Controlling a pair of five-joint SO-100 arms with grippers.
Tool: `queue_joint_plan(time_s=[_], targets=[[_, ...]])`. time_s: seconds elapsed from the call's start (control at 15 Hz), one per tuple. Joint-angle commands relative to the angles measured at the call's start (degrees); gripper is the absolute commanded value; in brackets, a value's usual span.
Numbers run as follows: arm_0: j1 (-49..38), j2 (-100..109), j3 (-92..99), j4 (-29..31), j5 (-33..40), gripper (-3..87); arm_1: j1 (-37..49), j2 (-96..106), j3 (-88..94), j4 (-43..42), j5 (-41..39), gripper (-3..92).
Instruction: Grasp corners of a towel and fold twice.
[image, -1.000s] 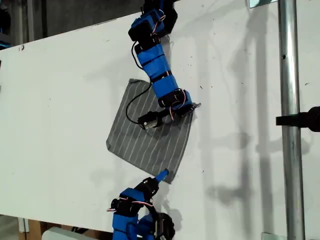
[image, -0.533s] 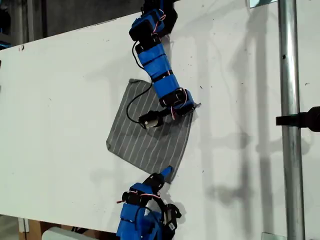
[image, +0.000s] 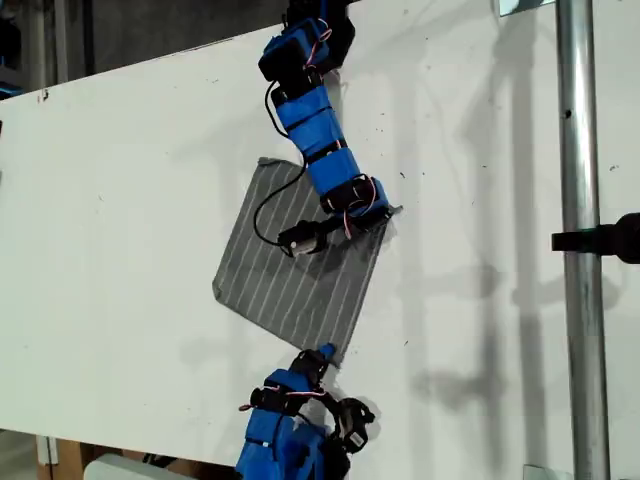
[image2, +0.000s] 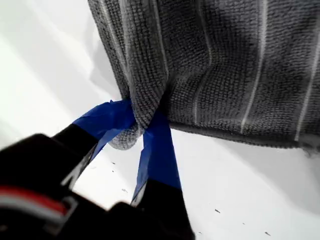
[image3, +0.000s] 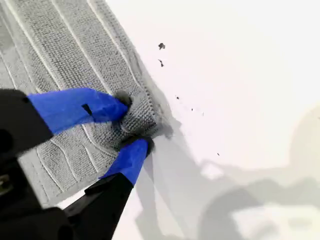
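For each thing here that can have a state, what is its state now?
towel: spread flat on the white table, unfolded, two corners pinched.
my first gripper: shut on a towel corner, cloth bunched between the jaws.
my second gripper: shut on another towel corner.

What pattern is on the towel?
Gray towel with narrow parallel white stripes, clearest in the exterior view.
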Motion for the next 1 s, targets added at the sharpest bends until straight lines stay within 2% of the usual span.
queue_joint_plan(time_s=[0.0, 0.33, 0.53, 0.67, 0.8, 0.93], targets=[[2.11, 2.2, -0.79, 1.32, -5.71, -2.8, -2.2, 4.66, -0.26, 0.79, 0.62, -0.2], [12.13, 2.37, -17.75, 13.71, -8.35, -2.8, -3.16, 12.13, -0.44, 2.11, 1.14, -0.2], [19.42, 2.64, -30.06, 20.3, -8.88, -2.9, -7.12, 17.67, -6.42, 3.25, -0.97, -0.2], [22.94, 2.72, -36.39, 24.26, -10.72, -2.9, -9.23, 19.6, -9.05, 0.62, -1.32, -0.2], [19.86, 4.22, -34.1, 24.43, -9.93, -2.9, -8.0, 20.48, -6.77, 0.97, -0.97, -0.2], [12.57, 4.75, -32.7, 23.82, -3.25, -2.9, -4.83, 20.83, -5.19, 6.5, -0.26, -0.2]])
